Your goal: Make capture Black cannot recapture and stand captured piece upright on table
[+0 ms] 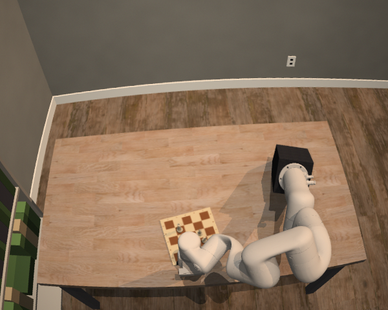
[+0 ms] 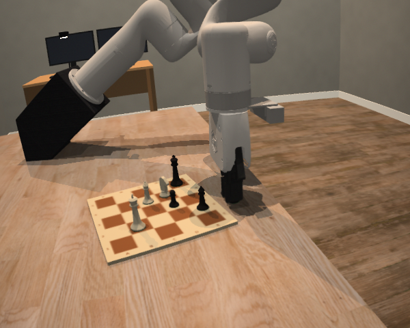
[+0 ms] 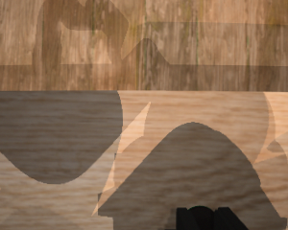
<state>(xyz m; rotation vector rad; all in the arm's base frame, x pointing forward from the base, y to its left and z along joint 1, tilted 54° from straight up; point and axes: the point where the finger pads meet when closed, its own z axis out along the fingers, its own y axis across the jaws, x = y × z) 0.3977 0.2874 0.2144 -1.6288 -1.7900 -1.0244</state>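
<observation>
Fingers (image 2: pixel 232 197) clamp black piece (image 2: pixel 232 188), upright, on table (image 2: pixel 205 282).

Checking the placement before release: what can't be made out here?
Top view: the arm covers the gripper and the board's near squares.
Exterior view: the black piece in the gripper blends with its dark fingers; board labels too small.
Wrist view: the piece is cut off at the bottom edge.
</observation>
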